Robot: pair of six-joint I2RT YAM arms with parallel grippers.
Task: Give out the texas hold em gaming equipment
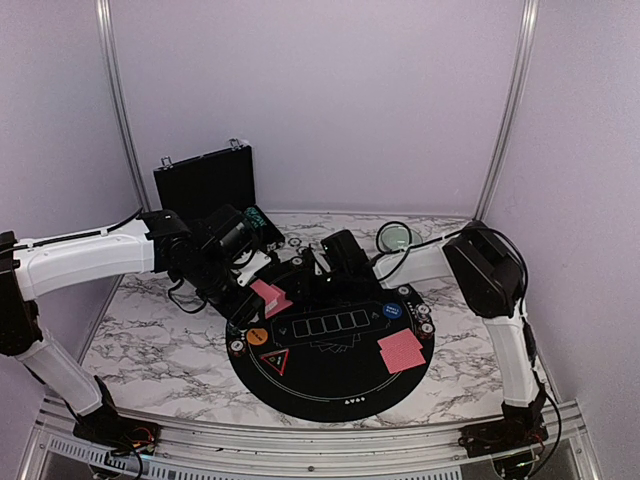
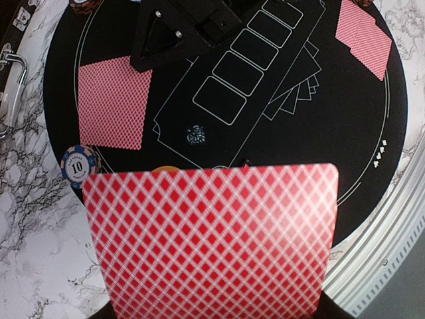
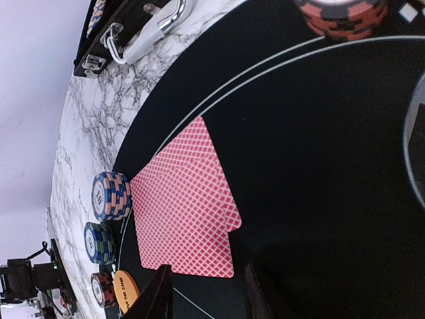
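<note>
In the left wrist view a red-backed playing card (image 2: 212,242) fills the foreground and hides the fingers that hold it. From above, my left gripper (image 1: 258,288) is shut on the pink cards (image 1: 271,297) over the left rim of the round black mat (image 1: 330,385). My right gripper (image 3: 209,292) stands open just above the mat, with nothing between its fingers. Just beyond its tips lie two overlapped cards (image 3: 186,212). More cards (image 1: 401,350) lie at the mat's right. Chip stacks (image 3: 111,196) and an orange Big Blind disc (image 3: 126,292) line the mat's edge. A blue disc (image 1: 392,311) sits at the right.
A black hard case (image 1: 205,180) stands open at the back left on the marble table (image 1: 140,330). A pale green bowl (image 1: 395,236) sits behind the mat. Another chip stack (image 3: 342,13) stands on the mat's far rim. Both arms crowd the mat's back half.
</note>
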